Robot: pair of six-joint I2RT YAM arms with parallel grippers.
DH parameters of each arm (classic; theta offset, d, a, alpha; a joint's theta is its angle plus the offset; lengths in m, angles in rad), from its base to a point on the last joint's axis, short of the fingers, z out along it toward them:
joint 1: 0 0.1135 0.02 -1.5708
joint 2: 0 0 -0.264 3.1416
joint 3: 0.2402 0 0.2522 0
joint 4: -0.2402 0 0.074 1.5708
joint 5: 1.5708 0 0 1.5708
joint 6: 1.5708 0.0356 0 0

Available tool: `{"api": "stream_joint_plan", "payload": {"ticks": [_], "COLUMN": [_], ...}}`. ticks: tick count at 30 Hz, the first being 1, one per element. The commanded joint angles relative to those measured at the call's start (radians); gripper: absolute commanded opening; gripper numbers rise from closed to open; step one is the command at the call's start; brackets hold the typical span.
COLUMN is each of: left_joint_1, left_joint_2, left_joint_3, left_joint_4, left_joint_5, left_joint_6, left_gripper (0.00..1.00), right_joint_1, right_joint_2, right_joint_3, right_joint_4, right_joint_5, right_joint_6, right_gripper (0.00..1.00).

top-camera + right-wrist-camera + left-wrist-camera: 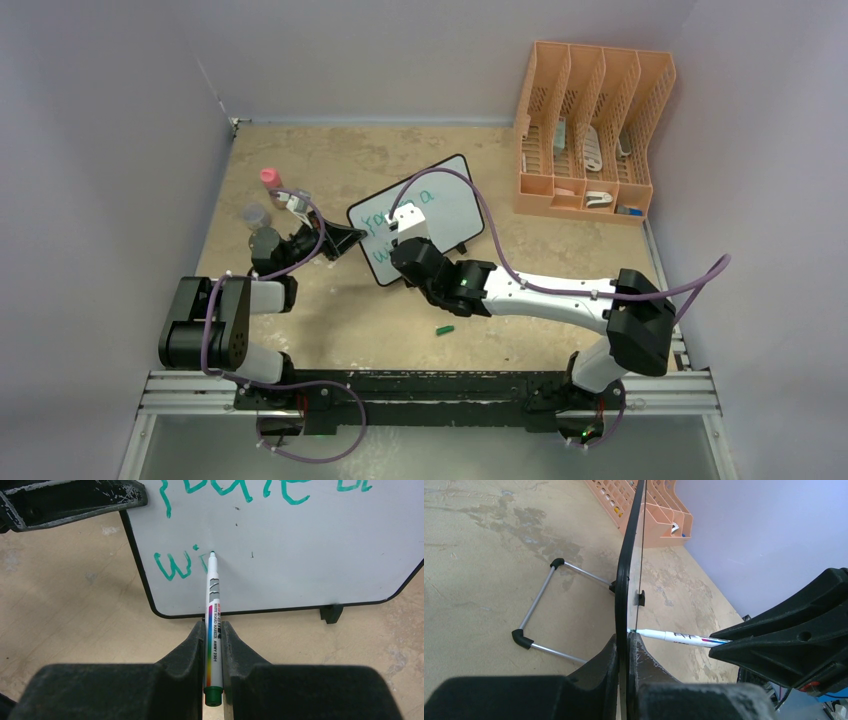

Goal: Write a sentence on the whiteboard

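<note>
The whiteboard (455, 200), white with a thin black frame and rounded corners, stands nearly upright on small black feet, left of the rack (590, 125) and well apart. The sentence (170, 569) is teal-green handwriting: an upper line, and a lower line beginning "wi" at the end farther from the rack.

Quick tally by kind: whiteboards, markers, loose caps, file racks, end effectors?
whiteboard: 1
marker: 1
loose cap: 1
file rack: 1
end effectors: 2 (left end effector, right end effector)
Total: 6

Above the black rail (430, 385), left arm (262, 297) and right arm (560, 292): white tubes, chunky black joints, looping purple cables (503, 266).
</note>
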Motion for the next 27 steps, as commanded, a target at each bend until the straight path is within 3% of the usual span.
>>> {"api": "stream_joint_plan", "payload": {"ticks": [1, 27], "left_joint_1": [0.006, 0.006], "left_joint_2": [-0.024, -0.024], "left_joint_3": [0.021, 0.022], "left_joint_4": [0.027, 0.027], "left_joint_5": [0.011, 0.009], "left_joint_6": [0.028, 0.03], "left_gripper": [0.0, 0.0], "right_joint_1": [-0.003, -0.003], "right_joint_2": [0.003, -0.013], "right_joint_3": [0.03, -0.039], "right_joint_4": [0.026, -0.044], "right_joint_5": [-0.003, -0.025], "right_joint_6": [-0.009, 0.057], "right_gripper": [0.0, 0.0]}}
